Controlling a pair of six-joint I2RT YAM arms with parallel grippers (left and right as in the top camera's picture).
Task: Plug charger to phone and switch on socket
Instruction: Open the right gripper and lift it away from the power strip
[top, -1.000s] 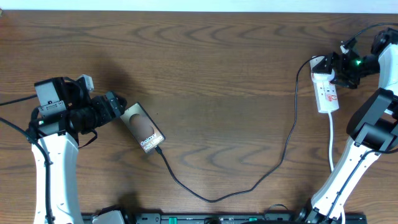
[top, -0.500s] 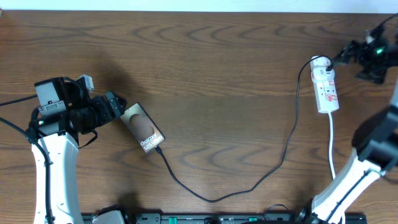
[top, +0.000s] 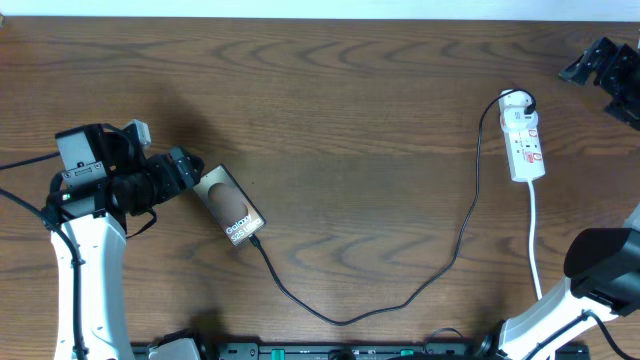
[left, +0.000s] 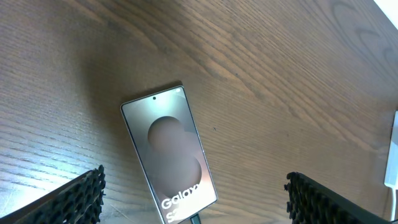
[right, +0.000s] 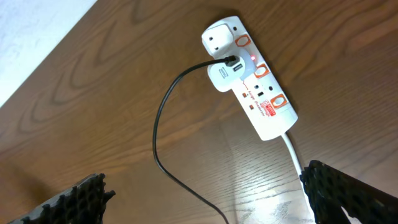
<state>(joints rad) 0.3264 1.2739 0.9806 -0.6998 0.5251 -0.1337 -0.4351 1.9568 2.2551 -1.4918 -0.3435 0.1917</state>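
Observation:
The bronze phone (top: 228, 204) lies flat at the left of the table, with the black charger cable (top: 400, 300) plugged into its lower end. It shows in the left wrist view (left: 169, 162) too. The cable runs right and up to a white adapter in the white socket strip (top: 523, 147), seen in the right wrist view (right: 252, 78) with a small red light lit by a switch. My left gripper (top: 190, 170) is open, at the phone's upper-left end, holding nothing. My right gripper (top: 598, 66) is open and empty, raised at the far right, well away from the strip.
The strip's white lead (top: 535, 240) runs down toward the table's front edge. The table's far edge meets a pale wall (right: 31, 37). A black rail (top: 330, 350) lies along the front edge.
My right gripper has lifted off the socket strip and moved up and right, away from it. The left arm, phone and cable have not moved.

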